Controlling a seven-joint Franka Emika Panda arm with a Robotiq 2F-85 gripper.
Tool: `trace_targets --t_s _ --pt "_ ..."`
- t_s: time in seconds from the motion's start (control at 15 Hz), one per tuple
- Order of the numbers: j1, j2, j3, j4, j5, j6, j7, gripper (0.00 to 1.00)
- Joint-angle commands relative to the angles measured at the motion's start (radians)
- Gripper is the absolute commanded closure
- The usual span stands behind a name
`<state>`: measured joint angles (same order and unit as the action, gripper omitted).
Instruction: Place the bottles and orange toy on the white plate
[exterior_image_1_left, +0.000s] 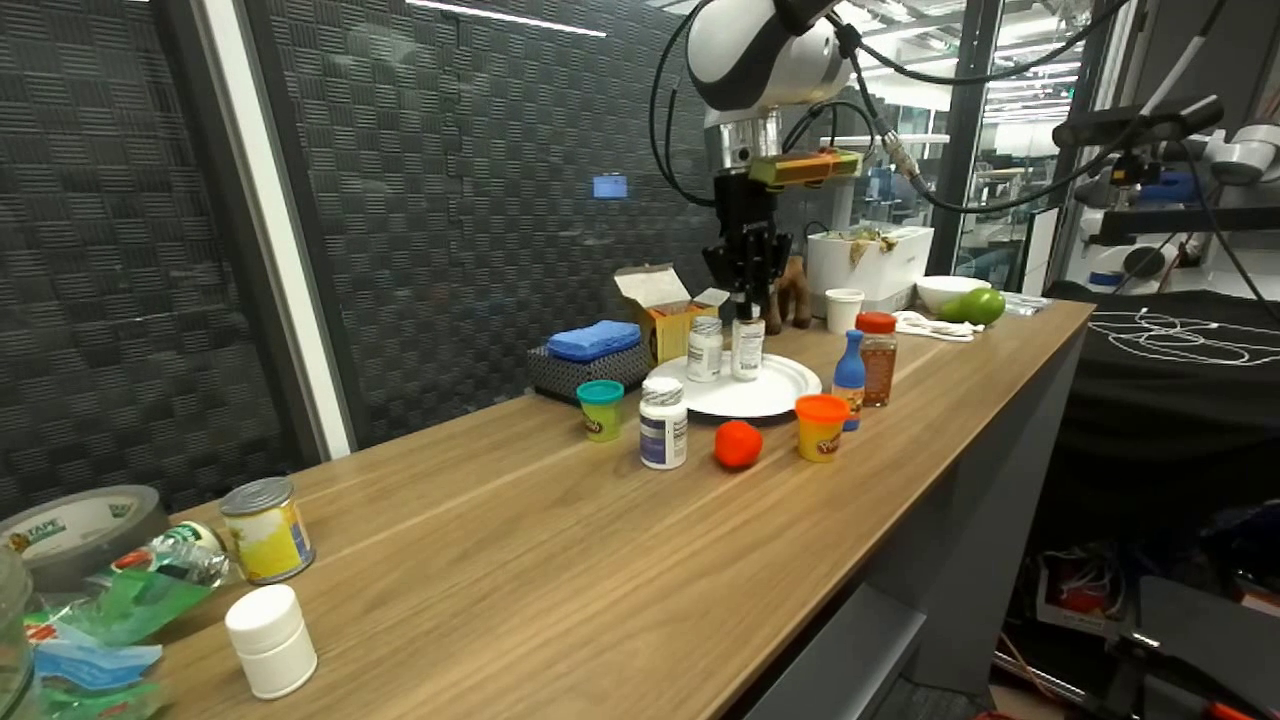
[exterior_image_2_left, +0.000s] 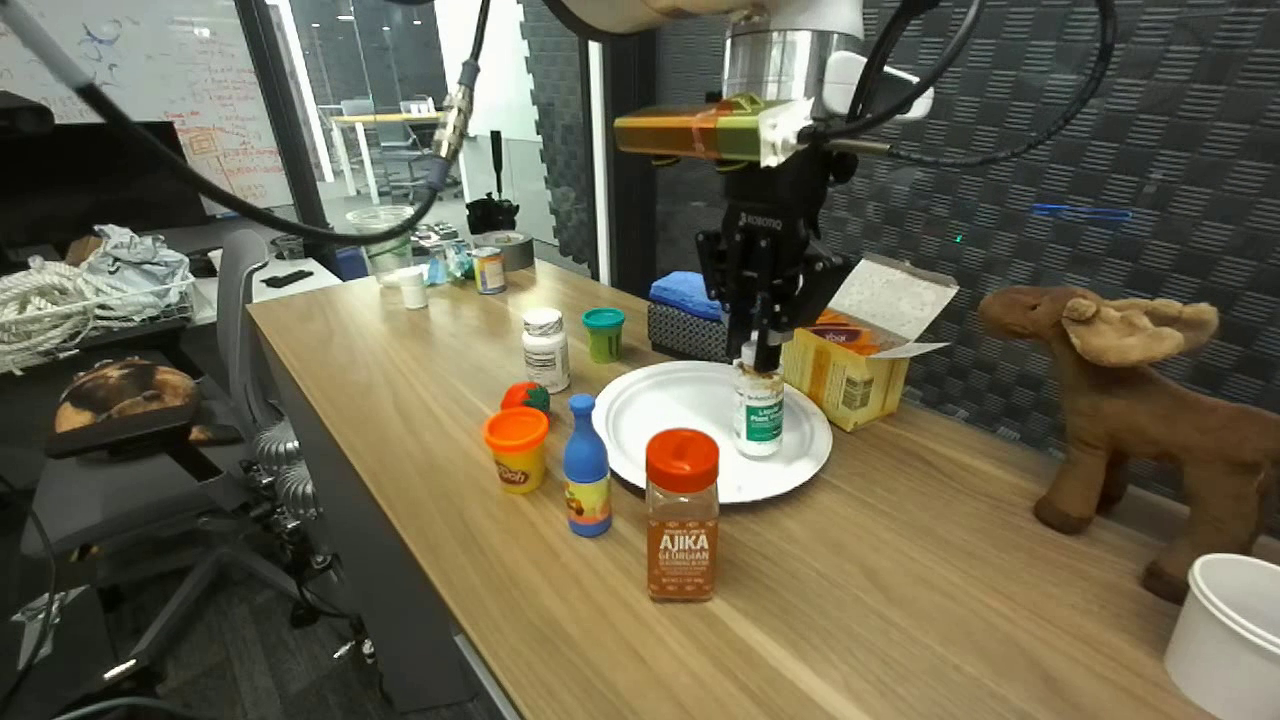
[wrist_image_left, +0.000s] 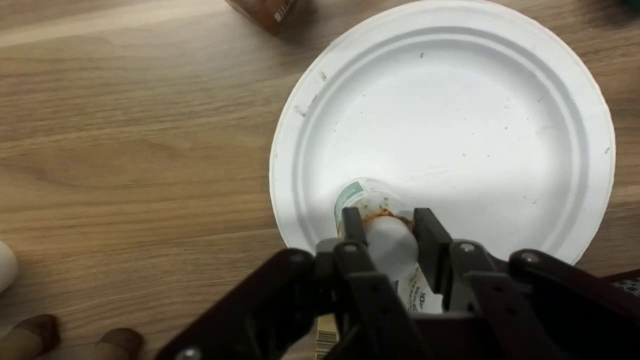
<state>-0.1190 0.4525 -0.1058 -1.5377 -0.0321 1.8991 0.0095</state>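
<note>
In my wrist view, with the plate (wrist_image_left: 465, 115) as the dial, the gripper (wrist_image_left: 388, 220) is at 7 o'clock. Its jaws are nearly together, clamped on the white cap (wrist_image_left: 392, 247) of a bottle (wrist_image_left: 351, 194): one of the pads (wrist_image_left: 431, 237) lies against the cap at 3 o'clock, its twin at 9, and the cap fills the gap between. By the tips, the bottle's neck is smeared orange-brown. In both exterior views the hand is above it at 12 o'clock, and the bottle is upright, its base within the plate's rim; how firmly it rests there I cannot tell.

In an exterior view I get a second bottle (exterior_image_1_left: 705, 350), also upright on the plate, just beside mine at 9 o'clock, a thin gap showing between the two. With the plate as dial there, these are on the table (exterior_image_1_left: 520, 520), well apart from my jaws: the toy (exterior_image_1_left: 738, 445), round and red-orange, near the rim at 6 o'clock, a third bottle (exterior_image_1_left: 663, 432) between 7 and 8, the blue bottle (exterior_image_1_left: 849, 376) at 3 and the red-lidded jar (exterior_image_1_left: 878, 362) just beyond it. The box (exterior_image_1_left: 672, 328) stands open between 10 and 11, beside the plate.
</note>
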Motion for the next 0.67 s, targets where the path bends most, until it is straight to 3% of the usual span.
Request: trace_targets --t_s 0.0,0.07,0.13,0.2,0.33,0.6 --pt "-0.007 0.048 0.004 0.094 0.004 -0.041 -0.003 0.92" --pt "-0.006 0.051 0.003 0.097 -0.001 -0.040 -0.005 0.92" --pt "-0.006 0.047 0.002 0.094 -0.005 -0.039 -0.008 0.81" --pt "-0.006 0.043 0.002 0.092 -0.007 -0.036 -0.011 0.45" --pt "-0.007 0.009 -0.001 0.054 -0.016 -0.013 -0.021 0.38" --pt "-0.021 -0.090 -0.008 -0.044 -0.004 0.030 -0.033 0.06"
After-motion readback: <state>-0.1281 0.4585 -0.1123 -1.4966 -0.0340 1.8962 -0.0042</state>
